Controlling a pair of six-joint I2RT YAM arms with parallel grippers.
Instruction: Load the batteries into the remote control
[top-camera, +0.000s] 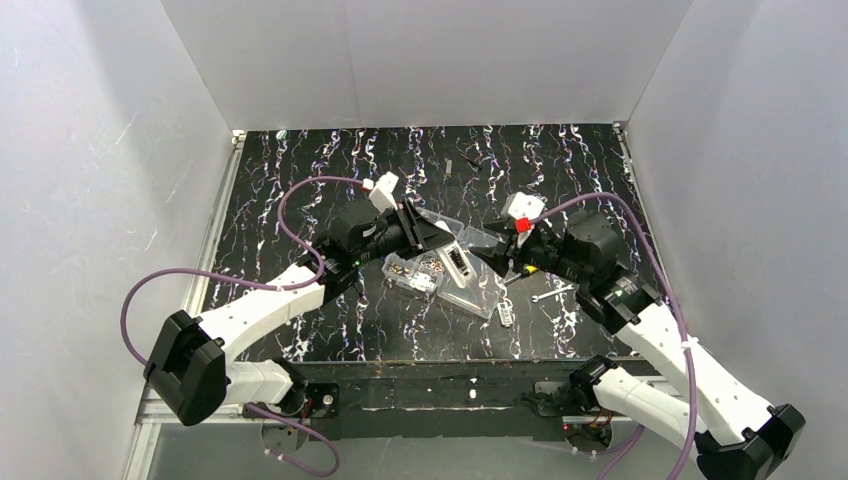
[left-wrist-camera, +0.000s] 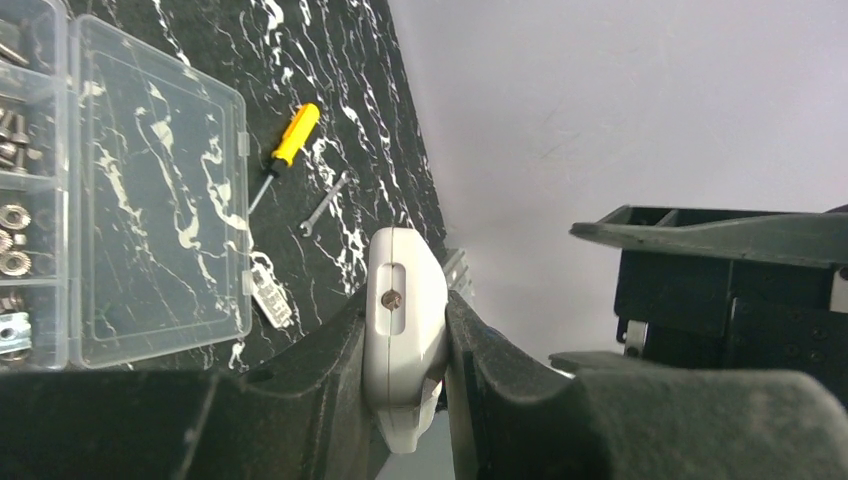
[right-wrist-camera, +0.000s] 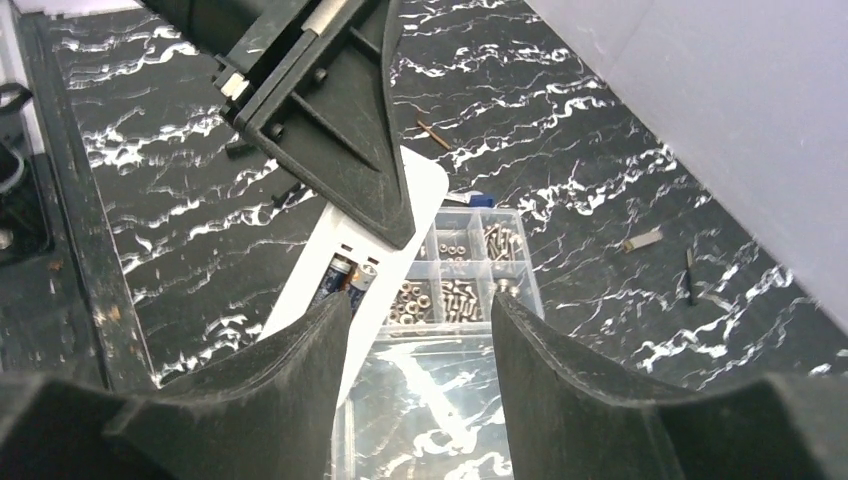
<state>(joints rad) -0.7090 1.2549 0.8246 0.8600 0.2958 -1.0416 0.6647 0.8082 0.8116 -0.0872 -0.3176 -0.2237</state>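
Above the clear organiser box (top-camera: 476, 296), near the table's middle, the top view shows the left gripper (top-camera: 432, 235) pinching the remote control (top-camera: 456, 263), with the right gripper (top-camera: 487, 258) just to its right.

From the left wrist, the fingers (left-wrist-camera: 335, 345) press the remote's broad faces close to one end, so a nudge could pivot it or slip it free.

From the right wrist, the right gripper's jaws stand spread with nothing between them. Batteries (right-wrist-camera: 347, 275) show in the open bay. If unseated, they could drop among the screws (right-wrist-camera: 455, 295) should the remote tilt or the right fingers clip it.
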